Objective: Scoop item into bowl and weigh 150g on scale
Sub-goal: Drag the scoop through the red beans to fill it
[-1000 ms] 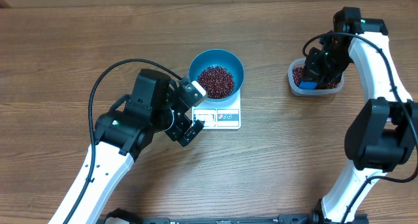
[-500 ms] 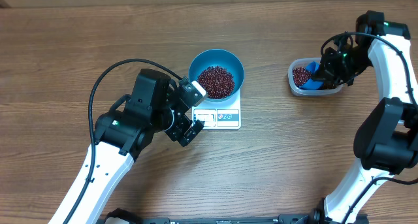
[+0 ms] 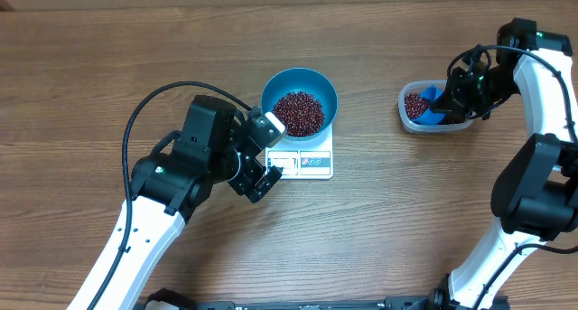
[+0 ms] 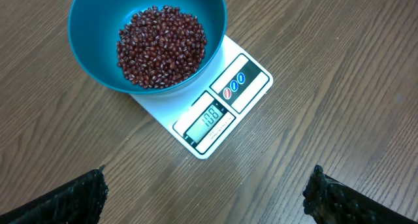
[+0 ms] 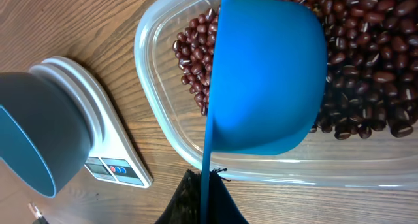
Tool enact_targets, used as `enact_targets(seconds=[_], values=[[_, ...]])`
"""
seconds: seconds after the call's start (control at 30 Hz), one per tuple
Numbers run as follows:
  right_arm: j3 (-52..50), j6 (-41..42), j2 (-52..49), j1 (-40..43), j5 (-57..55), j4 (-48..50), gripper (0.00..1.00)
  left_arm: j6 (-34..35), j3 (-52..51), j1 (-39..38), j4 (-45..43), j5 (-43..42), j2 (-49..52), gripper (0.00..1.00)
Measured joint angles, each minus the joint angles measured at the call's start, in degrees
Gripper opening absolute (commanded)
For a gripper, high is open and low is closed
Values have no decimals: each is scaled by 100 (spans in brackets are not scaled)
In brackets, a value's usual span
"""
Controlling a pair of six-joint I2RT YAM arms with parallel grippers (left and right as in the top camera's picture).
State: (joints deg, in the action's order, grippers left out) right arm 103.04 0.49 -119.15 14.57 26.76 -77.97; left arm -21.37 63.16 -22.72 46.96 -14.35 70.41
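The blue bowl (image 3: 299, 100) (image 4: 147, 38) sits on the white scale (image 3: 304, 161) (image 4: 225, 100), holding a heap of red-brown beans (image 3: 298, 113) (image 4: 161, 46). The scale's display is lit. My left gripper (image 3: 263, 161) (image 4: 208, 191) hovers open just left of the scale's front, nothing between its fingers. My right gripper (image 3: 452, 100) (image 5: 206, 201) is shut on the handle of a blue scoop (image 3: 434, 107) (image 5: 268, 74), whose cup is turned on its side over the beans (image 5: 356, 67) in the clear tub (image 3: 436, 107) (image 5: 170, 113) at the right.
The bowl (image 5: 29, 132) and scale (image 5: 108, 155) show at the left of the right wrist view. Bare wooden table (image 3: 379, 229) lies between the scale and the tub. The left arm's black cable (image 3: 149, 107) loops over the table at the left.
The right arm has shifted a little to the right over the tub, and the scoop it holds is now turned on its side. The left arm has not moved.
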Motion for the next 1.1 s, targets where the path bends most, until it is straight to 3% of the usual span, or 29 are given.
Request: enact_targets(seconds=[1.1], values=[[0, -549, -39, 586, 787, -225, 4, 0, -2, 0, 0, 0, 0, 100]])
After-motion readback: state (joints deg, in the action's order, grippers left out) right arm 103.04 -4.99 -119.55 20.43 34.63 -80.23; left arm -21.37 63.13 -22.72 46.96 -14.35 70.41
